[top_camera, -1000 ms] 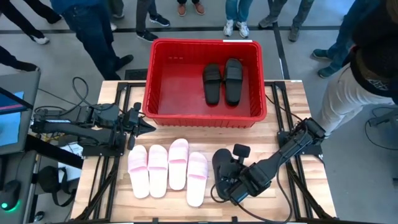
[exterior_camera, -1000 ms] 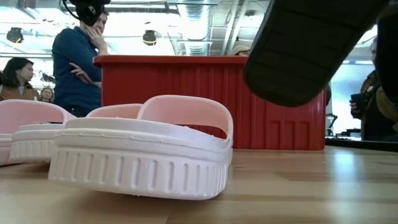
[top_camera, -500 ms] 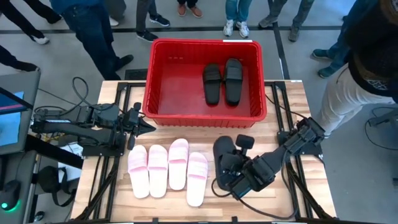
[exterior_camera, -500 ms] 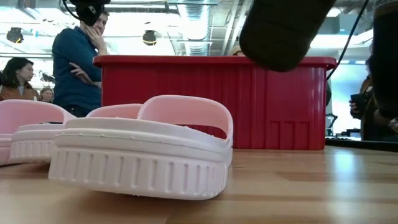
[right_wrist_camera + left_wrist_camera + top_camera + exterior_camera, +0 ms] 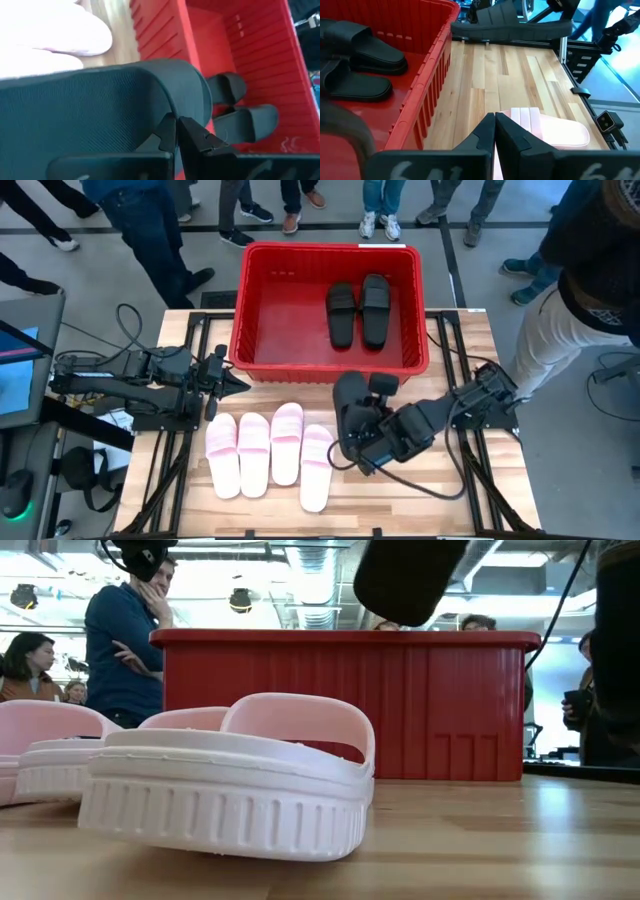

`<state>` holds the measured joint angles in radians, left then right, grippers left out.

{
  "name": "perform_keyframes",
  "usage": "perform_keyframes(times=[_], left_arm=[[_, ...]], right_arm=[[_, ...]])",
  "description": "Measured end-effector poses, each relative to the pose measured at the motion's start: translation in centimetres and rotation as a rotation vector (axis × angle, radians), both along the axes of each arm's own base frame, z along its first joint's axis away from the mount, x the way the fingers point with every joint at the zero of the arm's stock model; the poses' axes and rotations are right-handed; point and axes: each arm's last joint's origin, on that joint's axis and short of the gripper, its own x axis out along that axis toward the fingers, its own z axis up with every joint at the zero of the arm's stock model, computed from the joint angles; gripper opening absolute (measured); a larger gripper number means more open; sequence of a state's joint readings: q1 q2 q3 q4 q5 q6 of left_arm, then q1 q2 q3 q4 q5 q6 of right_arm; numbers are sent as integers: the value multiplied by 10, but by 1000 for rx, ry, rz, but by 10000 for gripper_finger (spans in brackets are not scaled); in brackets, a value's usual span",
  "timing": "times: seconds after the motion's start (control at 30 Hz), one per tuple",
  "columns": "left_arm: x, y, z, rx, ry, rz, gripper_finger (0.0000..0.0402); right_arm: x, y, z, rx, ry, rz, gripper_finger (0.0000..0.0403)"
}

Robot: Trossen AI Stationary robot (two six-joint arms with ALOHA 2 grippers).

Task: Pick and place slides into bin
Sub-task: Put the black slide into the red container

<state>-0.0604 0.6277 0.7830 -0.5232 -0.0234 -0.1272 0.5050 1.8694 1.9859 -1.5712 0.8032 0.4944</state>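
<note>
My right gripper [image 5: 366, 432] is shut on a black slide [image 5: 349, 412], held in the air just short of the near wall of the red bin [image 5: 250, 345]. The slide also shows in the low view [image 5: 405, 575] and the left wrist view [image 5: 512, 27]. Two black slides [image 5: 358, 311] lie side by side on the bin's floor, at its right. Four pale pink slides [image 5: 270, 452] lie soles down in a row on the table. My left gripper [image 5: 238, 381] is shut and empty by the bin's near left corner. My right gripper pinches the black slide between its two fingers at the edge of its textured strap [image 5: 175, 107]. The fingers come from the table's right side, across the slide. The slide is lifted clear of the table, about level, its sole down [image 5: 510, 34].
Several people stand beyond the far edge and at the right. Bare wooden table [image 5: 470, 350] lies right of the bin and near the front right edge. The nearest pink slide [image 5: 230, 785] stands close before the low camera.
My right gripper has carried the black slide up and toward the table's far edge, toward the bin and a little left. The slide has risen from below the bin's rim to above it, staying clear of the table.
</note>
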Motion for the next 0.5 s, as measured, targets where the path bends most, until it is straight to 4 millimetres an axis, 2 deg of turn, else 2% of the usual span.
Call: perform_keyframes(times=[0.5], left_arm=[[0, 0, 0, 1, 0, 0, 0]], right_arm=[[9, -26, 27, -66, -20, 21, 0]])
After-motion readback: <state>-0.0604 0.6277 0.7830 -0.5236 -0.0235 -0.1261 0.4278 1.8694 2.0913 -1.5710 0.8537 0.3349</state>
